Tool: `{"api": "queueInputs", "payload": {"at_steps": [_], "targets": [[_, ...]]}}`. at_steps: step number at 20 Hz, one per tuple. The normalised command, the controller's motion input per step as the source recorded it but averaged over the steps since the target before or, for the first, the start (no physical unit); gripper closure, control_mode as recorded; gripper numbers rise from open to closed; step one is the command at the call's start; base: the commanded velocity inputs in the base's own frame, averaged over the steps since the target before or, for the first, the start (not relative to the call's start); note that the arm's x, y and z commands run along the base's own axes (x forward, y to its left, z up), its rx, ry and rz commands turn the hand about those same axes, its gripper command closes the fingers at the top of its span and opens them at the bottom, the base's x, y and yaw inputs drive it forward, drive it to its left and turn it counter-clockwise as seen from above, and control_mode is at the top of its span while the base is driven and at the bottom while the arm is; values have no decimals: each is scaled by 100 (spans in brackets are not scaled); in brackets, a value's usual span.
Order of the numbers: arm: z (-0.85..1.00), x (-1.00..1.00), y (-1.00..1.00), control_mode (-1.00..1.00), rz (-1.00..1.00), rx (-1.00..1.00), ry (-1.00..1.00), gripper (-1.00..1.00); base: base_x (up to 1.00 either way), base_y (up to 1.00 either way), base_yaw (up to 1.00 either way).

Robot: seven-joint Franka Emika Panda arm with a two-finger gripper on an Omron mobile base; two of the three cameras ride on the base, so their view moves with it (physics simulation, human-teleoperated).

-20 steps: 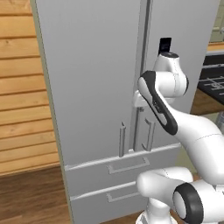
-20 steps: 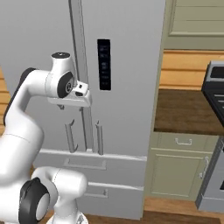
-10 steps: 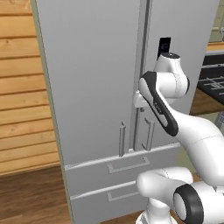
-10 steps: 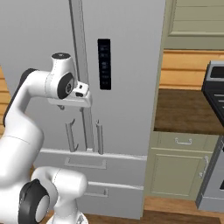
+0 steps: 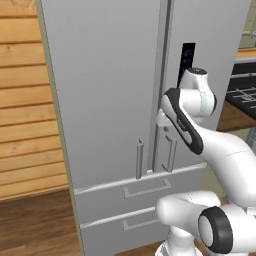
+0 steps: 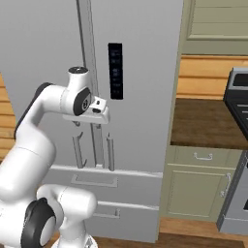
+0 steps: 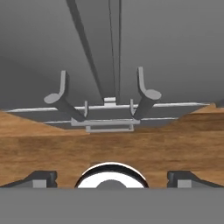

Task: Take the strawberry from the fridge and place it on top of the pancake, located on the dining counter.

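Left base view: the fridge [image 5: 115, 90] stands closed, both doors shut, w/ two vertical bar handles [image 5: 139, 159] low near the centre seam and two drawers [image 5: 145, 189] under them. The white arm rises from lower right and bends toward the seam; the tool itself is hidden behind the wrist there. Right base view: the tool [image 6: 99, 112] hangs just in front of the centre seam, a bit above the handle tops and beside the black panel [image 6: 115, 71]; it does not touch a handle. Hand view: the two finger tips [image 7: 41, 178] sit far apart at the bottom corners, so the tool is released, nothing between them; it looks down along the seam at both handles, the drawers and the wooden floor [image 7: 109, 148]. The strawberry cannot be seen, as the fridge doors are shut. To the right is a brown table [image 6: 206, 121] over pale green cabinets [image 6: 198, 184].
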Motion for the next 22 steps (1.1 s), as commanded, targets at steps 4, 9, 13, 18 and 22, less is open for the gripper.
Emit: {"api": "queueInputs", "payload": {"at_steps": [4, 9, 13, 18, 22], "targets": [[-53, 32, -43, -100, 0, -2, 0, -100, 0, 0, 0], [-54, 35, -38, -100, 0, -9, 0, -100, 0, 0, 0], [-28, 37, -6, -100, 1, -2, -2, -100, 0, 0, 0], [-35, 33, 0, -100, 0, 0, -9, -100, 0, 0, 0], [-39, 28, -6, -100, 0, 0, -11, -100, 0, 0, 0]]}}
